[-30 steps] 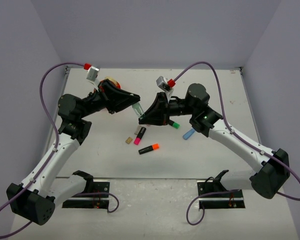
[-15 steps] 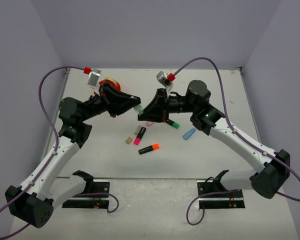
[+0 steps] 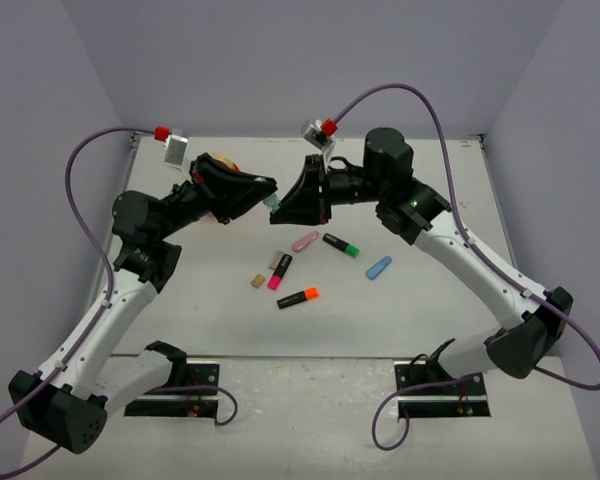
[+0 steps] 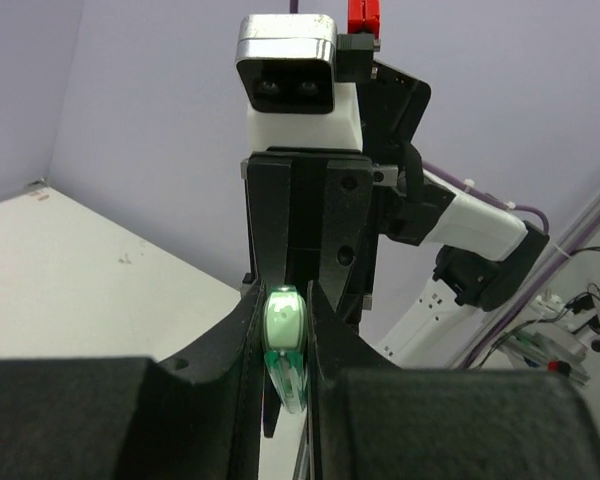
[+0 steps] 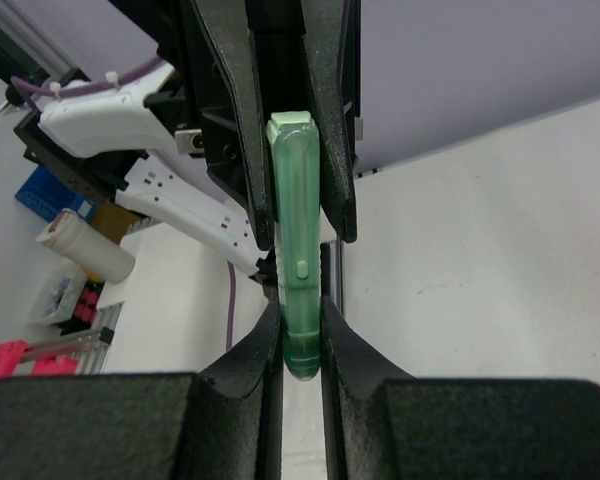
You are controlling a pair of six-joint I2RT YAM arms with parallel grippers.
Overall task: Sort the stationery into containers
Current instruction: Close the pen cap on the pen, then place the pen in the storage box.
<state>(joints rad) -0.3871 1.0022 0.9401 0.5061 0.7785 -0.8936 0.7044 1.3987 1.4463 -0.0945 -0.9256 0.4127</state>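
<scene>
Overhead, your two arms meet above a white table (image 3: 430, 310) boxed in by pale lavender walls. A pink piece (image 3: 305, 241), a blue piece (image 3: 378, 267) and three black highlighters, green-tipped (image 3: 341, 245), pink-tipped (image 3: 280, 271) and orange-tipped (image 3: 298, 297), lie loose near its middle. Toward the rear, your left gripper (image 3: 267, 197) and right gripper (image 3: 283, 208) face each other nose to nose. Each is clamped on one end of the mint piece (image 3: 274, 204), which bridges them, lifted clear of the surface, as both wrist views confirm.
</scene>
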